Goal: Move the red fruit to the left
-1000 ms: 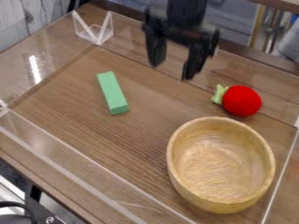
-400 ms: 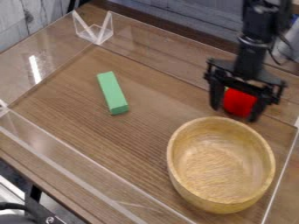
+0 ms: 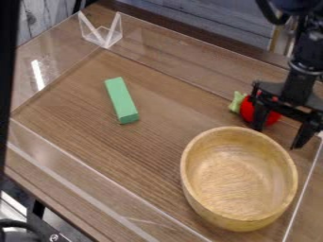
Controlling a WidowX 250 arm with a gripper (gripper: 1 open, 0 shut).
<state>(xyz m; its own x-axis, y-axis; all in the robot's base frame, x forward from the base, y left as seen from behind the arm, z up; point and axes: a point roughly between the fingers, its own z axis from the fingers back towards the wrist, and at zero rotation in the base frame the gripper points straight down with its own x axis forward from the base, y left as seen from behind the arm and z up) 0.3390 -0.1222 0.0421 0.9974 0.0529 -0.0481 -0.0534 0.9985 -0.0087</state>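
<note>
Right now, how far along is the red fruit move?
Done: the gripper is down at the red fruit, jaws open, at the right end of the table. In hand: nothing gripped yet; the fruit sits on the wood just behind the wooden bowl. Left: close, lift, carry it left toward the green block side, release.

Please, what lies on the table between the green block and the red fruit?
In the camera view, nothing: only bare wooden tabletop stretches between the green block and the red fruit. The wooden bowl sits nearer the camera, off that line.
</note>
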